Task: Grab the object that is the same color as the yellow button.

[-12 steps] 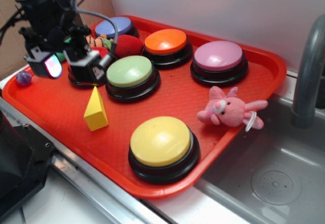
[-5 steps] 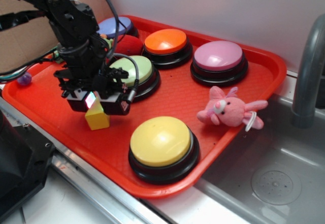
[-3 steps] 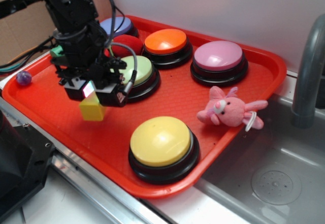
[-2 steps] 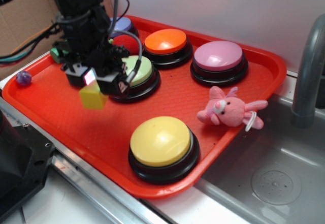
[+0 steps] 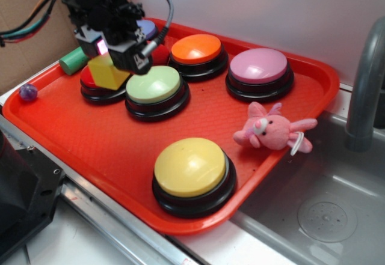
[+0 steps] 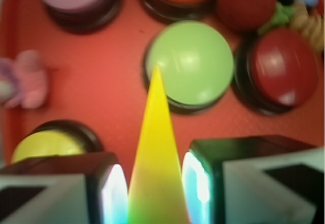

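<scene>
My gripper (image 5: pixel 111 53) is shut on the small yellow wedge block (image 5: pixel 108 73) and holds it in the air over the tray by the green button. In the wrist view the wedge (image 6: pixel 156 158) stands between my two pads (image 6: pixel 116 193), point away from me. The yellow button (image 5: pixel 190 167) sits at the tray's front and shows at the wrist view's lower left (image 6: pixel 43 145).
The red tray (image 5: pixel 66 139) holds green (image 5: pixel 154 85), orange (image 5: pixel 197 48), pink (image 5: pixel 258 65) and blue (image 5: pixel 147 29) buttons, a red plush (image 5: pixel 157 53) and a pink bunny toy (image 5: pixel 271 128). A green cylinder (image 5: pixel 72 60) and purple ball (image 5: pixel 27 92) lie at left. A sink (image 5: pixel 325 211) and faucet (image 5: pixel 364 85) are at right.
My gripper came down over the wedge, shut on it, and lifted it up and back, from the tray floor to the air near the green button.
</scene>
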You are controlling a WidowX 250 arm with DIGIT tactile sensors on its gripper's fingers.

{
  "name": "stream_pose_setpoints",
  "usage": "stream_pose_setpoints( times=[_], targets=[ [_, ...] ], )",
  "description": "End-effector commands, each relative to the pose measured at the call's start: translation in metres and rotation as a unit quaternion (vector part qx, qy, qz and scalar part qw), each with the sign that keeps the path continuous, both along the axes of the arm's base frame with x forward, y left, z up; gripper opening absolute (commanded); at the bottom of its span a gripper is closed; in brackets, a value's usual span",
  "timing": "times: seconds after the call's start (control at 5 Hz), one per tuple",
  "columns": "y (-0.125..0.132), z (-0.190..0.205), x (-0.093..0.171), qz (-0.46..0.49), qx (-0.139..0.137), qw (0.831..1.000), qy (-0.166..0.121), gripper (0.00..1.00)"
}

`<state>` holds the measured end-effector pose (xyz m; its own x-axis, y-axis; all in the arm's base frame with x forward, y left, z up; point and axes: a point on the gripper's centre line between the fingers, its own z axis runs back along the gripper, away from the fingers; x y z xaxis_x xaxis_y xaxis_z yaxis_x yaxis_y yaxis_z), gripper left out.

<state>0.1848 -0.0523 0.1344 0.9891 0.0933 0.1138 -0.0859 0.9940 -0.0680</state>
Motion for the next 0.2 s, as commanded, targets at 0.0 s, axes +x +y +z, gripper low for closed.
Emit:
stream_pose_setpoints(
  times=[0.0],
  targets=[
    [0.0044,0.0398,0.0082,-0.006,-0.021,0.998,-0.060,0.00]
  ],
)
